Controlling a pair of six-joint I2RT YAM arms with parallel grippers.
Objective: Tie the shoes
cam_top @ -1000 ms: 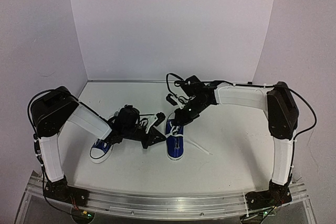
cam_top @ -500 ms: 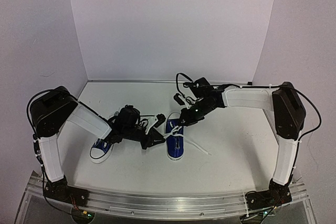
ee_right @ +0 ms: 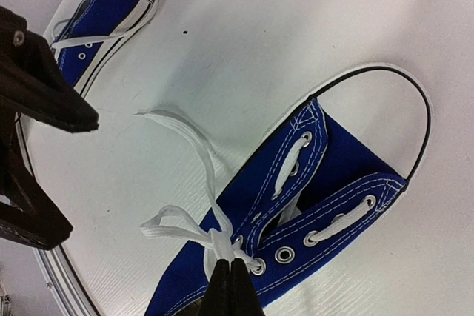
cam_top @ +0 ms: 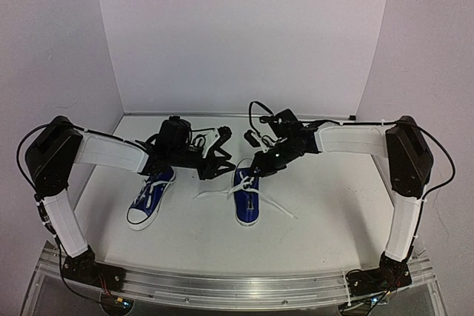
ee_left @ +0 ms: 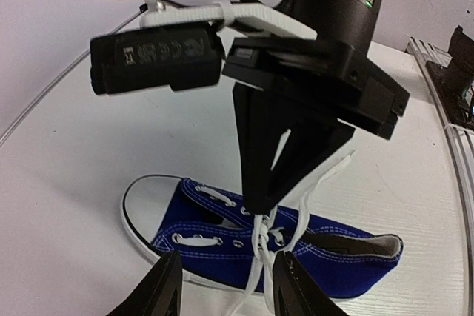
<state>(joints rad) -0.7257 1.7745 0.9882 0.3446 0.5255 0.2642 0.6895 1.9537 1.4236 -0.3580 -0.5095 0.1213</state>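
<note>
The right shoe lies mid-table with its toe toward the far edge. Its far, toe end sits directly under the right gripper. That gripper's fingers are pressed together, pinching a white lace at the crossing above the top eyelets. Loose strands trail left and right over the table. The left gripper hangs just left of this shoe, fingers spread and holding nothing; its wrist view shows a strand running through the gap. The left shoe lies well left, its ankle end under the back of the left gripper.
</note>
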